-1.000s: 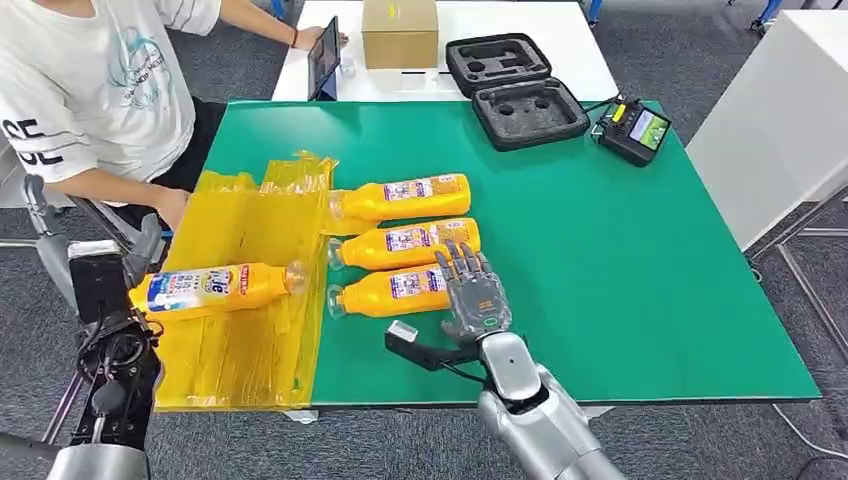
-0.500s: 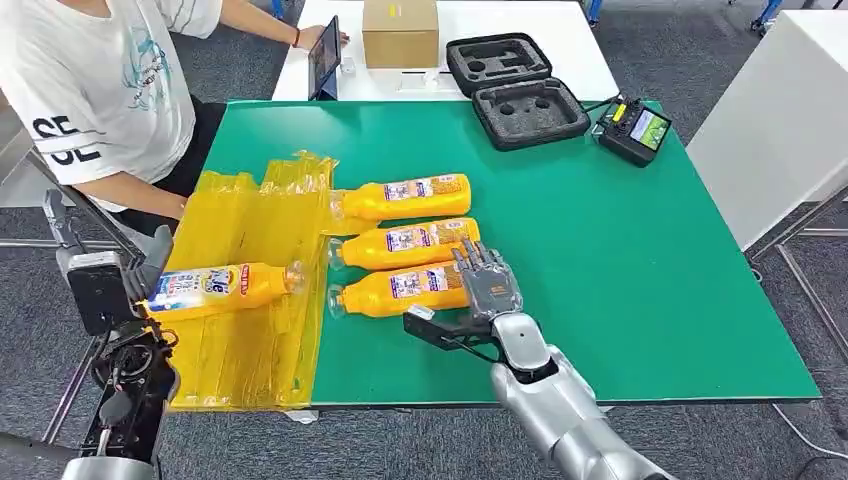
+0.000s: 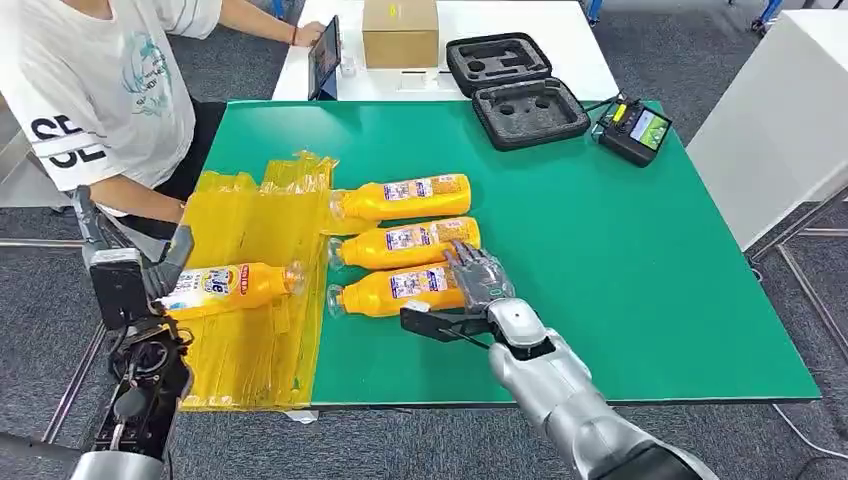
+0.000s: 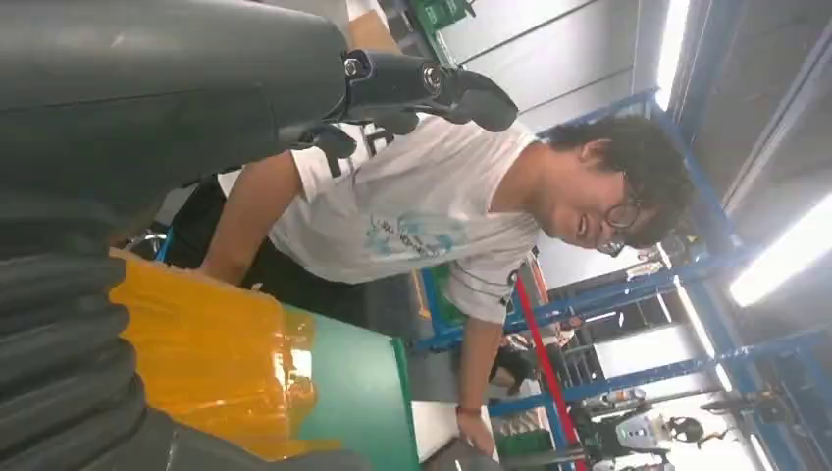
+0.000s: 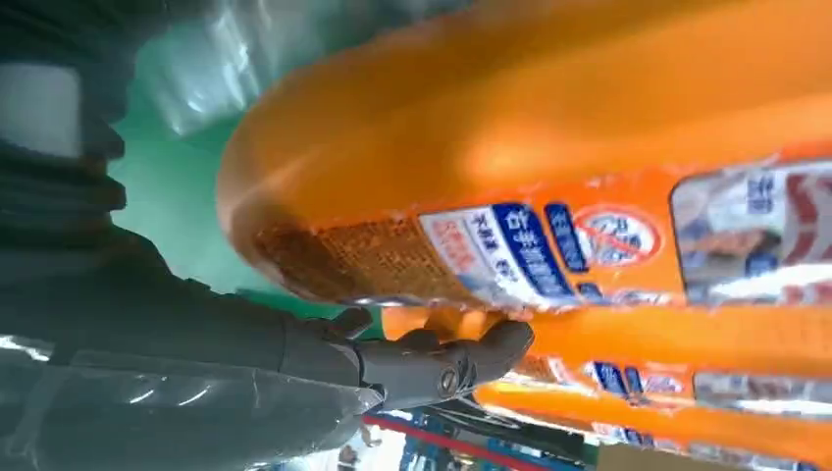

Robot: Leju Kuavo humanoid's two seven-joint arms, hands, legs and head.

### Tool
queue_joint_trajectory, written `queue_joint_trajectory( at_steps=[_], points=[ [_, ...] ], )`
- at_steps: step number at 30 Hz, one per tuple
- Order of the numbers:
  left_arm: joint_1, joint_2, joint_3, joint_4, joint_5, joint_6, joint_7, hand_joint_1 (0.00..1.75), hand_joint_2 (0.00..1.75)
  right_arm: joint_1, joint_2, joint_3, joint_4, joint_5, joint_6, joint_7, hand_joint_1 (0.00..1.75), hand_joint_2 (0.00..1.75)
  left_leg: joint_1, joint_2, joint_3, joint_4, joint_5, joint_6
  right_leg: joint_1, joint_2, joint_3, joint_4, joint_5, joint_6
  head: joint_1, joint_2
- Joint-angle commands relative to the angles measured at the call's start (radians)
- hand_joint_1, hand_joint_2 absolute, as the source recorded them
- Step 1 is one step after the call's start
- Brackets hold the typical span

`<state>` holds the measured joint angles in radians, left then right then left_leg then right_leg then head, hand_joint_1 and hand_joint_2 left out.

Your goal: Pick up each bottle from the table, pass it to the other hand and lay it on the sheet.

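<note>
Head view: green bench (image 3: 620,260) fills centre frame, yellow sheet (image 3: 250,250) spread over its left part. Left hand (image 3: 135,285), lower left of frame, is open beside the base of one orange bottle (image 3: 225,287), cap pointing right, bottle lying level on the sheet's left half. Three more bottles lie on the green just right of the sheet, stacked up the frame in a column, caps left: far bottle (image 3: 400,197), middle bottle (image 3: 405,242), near bottle (image 3: 395,290). Right hand (image 3: 478,290), centre-low in frame, is at the base end of the near bottle, fingers spread over its top, thumb stretched out low along its near side; not closed around it. Right wrist view shows the near bottle (image 5: 549,167) large and blurred, a dark finger (image 5: 432,358) reaching under its label edge, the other bottles behind. Person in white shirt (image 3: 90,90) sits upper left of frame. Top of frame: cardboard box (image 3: 400,32), open black foam case (image 3: 515,90), handheld controller (image 3: 635,130).
</note>
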<state>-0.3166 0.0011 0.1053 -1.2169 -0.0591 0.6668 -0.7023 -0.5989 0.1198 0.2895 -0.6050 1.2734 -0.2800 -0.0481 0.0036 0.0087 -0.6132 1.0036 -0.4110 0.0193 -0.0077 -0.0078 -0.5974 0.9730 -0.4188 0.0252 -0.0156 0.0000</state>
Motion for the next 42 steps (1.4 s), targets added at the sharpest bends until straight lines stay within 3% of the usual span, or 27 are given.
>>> queue_joint_trajectory(
  at_steps=[1, 12, 13, 14, 15, 17, 32, 39, 41, 42],
  points=[
    [-0.048, -0.017, -0.004, 0.085, 0.005, -0.003, 0.004, 0.00, 1.75, -0.068, 0.015, -0.020, 0.122, -0.002, 0.011, -0.004, 0.00, 1.75, 0.000, -0.001, 0.002, 0.000, 0.000, -0.001, 0.000, 0.000, 0.002, 0.000, -0.001, 0.000, 0.000, 0.000],
    [-0.082, -0.024, -0.008, 0.150, 0.024, -0.019, 0.004, 0.00, 1.75, -0.078, 0.043, -0.010, 0.193, -0.073, 0.117, -0.110, 0.00, 1.75, 0.001, -0.002, 0.003, 0.000, -0.001, -0.001, 0.001, -0.001, 0.004, -0.001, -0.001, -0.001, 0.000, 0.000],
    [-0.089, -0.023, -0.013, 0.156, 0.022, -0.020, 0.004, 0.00, 1.75, -0.078, 0.042, -0.010, 0.197, -0.086, 0.133, -0.119, 0.07, 1.75, 0.001, -0.002, 0.003, 0.000, 0.000, -0.001, 0.001, -0.001, 0.003, -0.001, -0.001, -0.001, 0.000, 0.000],
    [-0.096, -0.024, -0.013, 0.173, 0.027, -0.024, 0.004, 0.00, 1.75, -0.080, 0.040, -0.011, 0.201, -0.096, 0.149, -0.128, 0.70, 1.75, 0.001, -0.003, 0.005, -0.001, -0.001, -0.001, 0.001, -0.002, 0.005, -0.001, -0.001, -0.001, 0.000, 0.000],
    [-0.100, -0.025, -0.013, 0.179, 0.029, -0.027, 0.004, 0.00, 1.75, -0.080, 0.038, -0.011, 0.203, -0.098, 0.154, -0.129, 1.48, 1.75, 0.001, -0.003, 0.004, 0.000, -0.001, -0.001, 0.000, -0.002, 0.004, 0.000, -0.001, -0.001, 0.000, 0.000],
    [-0.109, -0.024, -0.011, 0.188, 0.034, -0.023, 0.004, 0.00, 1.75, -0.081, 0.033, -0.010, 0.206, -0.113, 0.178, -0.144, 1.75, 1.75, 0.001, -0.003, 0.005, -0.001, -0.001, -0.001, 0.001, -0.002, 0.005, -0.001, -0.001, -0.001, 0.000, 0.000],
    [-0.084, -0.035, 0.010, 0.188, 0.079, -0.047, 0.004, 0.00, 1.75, -0.087, 0.030, 0.042, 0.238, -0.133, 0.289, -0.187, 1.75, 1.75, 0.001, -0.002, 0.009, -0.002, 0.000, -0.001, 0.001, -0.001, 0.009, -0.002, -0.001, -0.001, 0.000, 0.000],
    [-0.084, -0.035, 0.010, 0.188, 0.079, -0.047, 0.004, 0.00, 1.75, -0.087, 0.030, 0.042, 0.238, -0.133, 0.289, -0.187, 1.75, 1.75, 0.001, -0.002, 0.011, -0.002, 0.000, -0.001, 0.001, -0.001, 0.010, -0.002, -0.001, -0.001, 0.000, 0.000],
    [-0.085, -0.038, 0.010, 0.192, 0.081, -0.057, 0.004, 0.00, 1.75, -0.076, 0.033, 0.007, 0.224, -0.197, 0.313, -0.262, 1.75, 1.75, 0.002, -0.003, 0.011, -0.002, 0.000, -0.001, 0.001, -0.002, 0.011, -0.003, -0.001, -0.001, 0.000, 0.000],
    [-0.082, -0.041, 0.012, 0.195, 0.092, -0.078, 0.004, 0.00, 1.75, -0.058, 0.040, -0.044, 0.192, -0.289, 0.319, -0.377, 1.75, 1.75, 0.001, -0.002, 0.010, -0.002, 0.000, -0.001, 0.001, -0.001, 0.010, -0.002, -0.001, -0.001, 0.000, 0.000]
  ],
)
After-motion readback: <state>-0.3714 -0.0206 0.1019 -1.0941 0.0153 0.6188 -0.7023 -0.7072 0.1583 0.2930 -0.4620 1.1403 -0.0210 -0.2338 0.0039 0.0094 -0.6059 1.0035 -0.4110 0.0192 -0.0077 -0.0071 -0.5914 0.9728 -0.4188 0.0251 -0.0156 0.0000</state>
